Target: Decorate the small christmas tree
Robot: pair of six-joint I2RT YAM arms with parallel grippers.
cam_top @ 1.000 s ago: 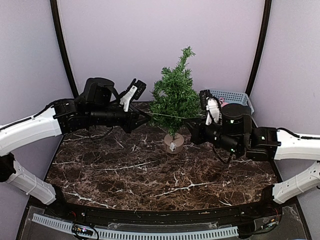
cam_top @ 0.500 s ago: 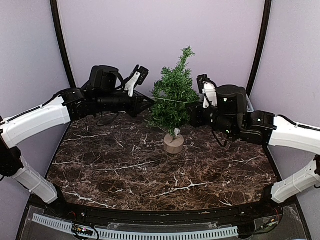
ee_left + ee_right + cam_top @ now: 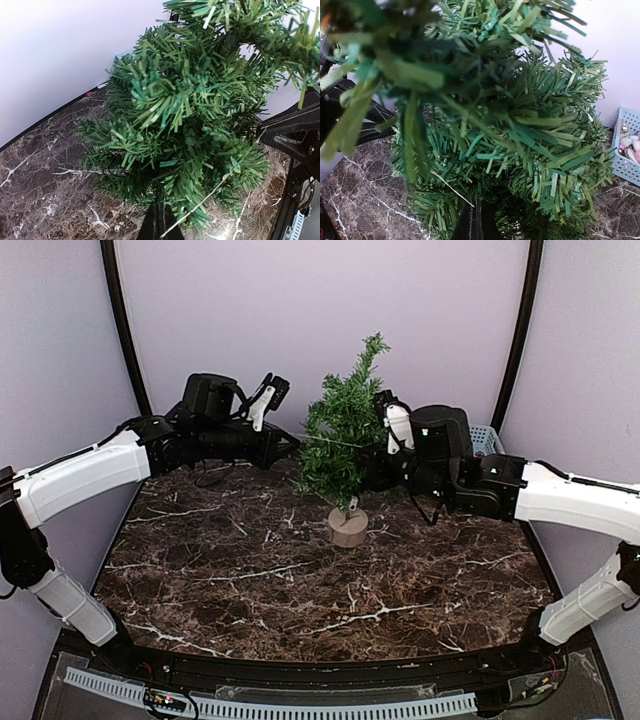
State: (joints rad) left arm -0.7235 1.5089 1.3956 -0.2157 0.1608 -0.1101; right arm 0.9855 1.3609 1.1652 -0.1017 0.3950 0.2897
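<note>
Flanking small christmas tree [image 3: 345,435]: L gripper [image 3: 160,222], R gripper [image 3: 476,221], both jaws pinched on thin strand [image 3: 200,203].

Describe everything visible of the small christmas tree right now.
The small christmas tree is a bushy dark green cone of plastic-looking needles on a thin stem, standing on a round light wooden base on the marble table, its tip leaning slightly right. A thin pale strand crosses its middle, pinched by the left gripper and right gripper on either side.

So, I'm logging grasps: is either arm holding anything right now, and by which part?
One thin pale strand, held by both: left fingers pinch it on one side of the small christmas tree, right fingers on the other.
</note>
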